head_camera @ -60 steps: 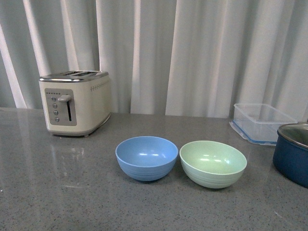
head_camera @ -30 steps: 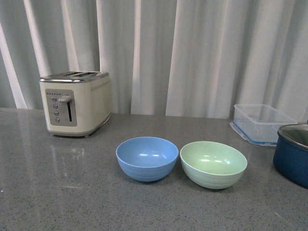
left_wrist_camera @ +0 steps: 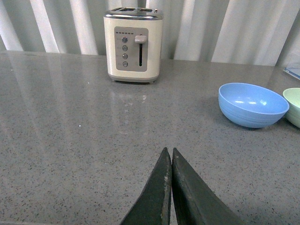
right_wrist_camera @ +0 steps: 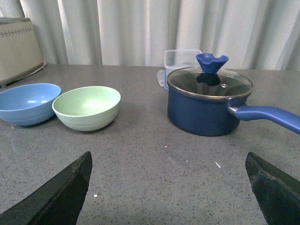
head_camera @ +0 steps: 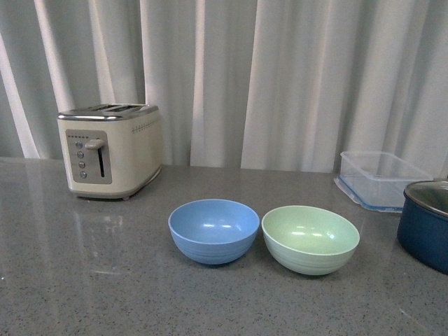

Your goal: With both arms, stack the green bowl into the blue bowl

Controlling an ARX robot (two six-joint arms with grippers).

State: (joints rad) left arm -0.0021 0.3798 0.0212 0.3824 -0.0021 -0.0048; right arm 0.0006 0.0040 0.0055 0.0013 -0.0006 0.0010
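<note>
1. Front view: neither arm shows here. The pale mint-green round plastic bowl (head_camera: 310,238) sits upright and empty on the speckled grey counter (head_camera: 105,287), at about five o'clock from the middle of the scene. The light sky-blue round plastic bowl (head_camera: 213,229) is just beside it at its nine o'clock, and we cannot tell whether the rims touch. A cream two-slot toaster (head_camera: 110,149) stands at ten o'clock from the blue bowl. A clear lidless plastic box (head_camera: 381,178) and a dark navy pot (head_camera: 427,224) lie at two and three o'clock from the green bowl.

2. Left wrist view: the left gripper (left_wrist_camera: 169,152) has its two dark fingers pressed together on nothing, low over bare counter. Taking its reach as twelve, the blue bowl (left_wrist_camera: 253,104) lies at about one o'clock, well apart. Only an edge of the green bowl (left_wrist_camera: 294,105) shows beyond it.

3. Right wrist view: the right gripper (right_wrist_camera: 168,157) is spread wide and empty. The green bowl (right_wrist_camera: 86,108) lies at about eleven o'clock from it, with the blue bowl (right_wrist_camera: 28,103) just past it. The navy pot (right_wrist_camera: 208,105), glass-lidded, sits nearer twelve.

4. Our judgement: no lift has begun. The right arm is the nearer one to the green bowl and the left to the blue. Both bowls are round, so no axis matters — only that the carry runs towards nine o'clock.
</note>
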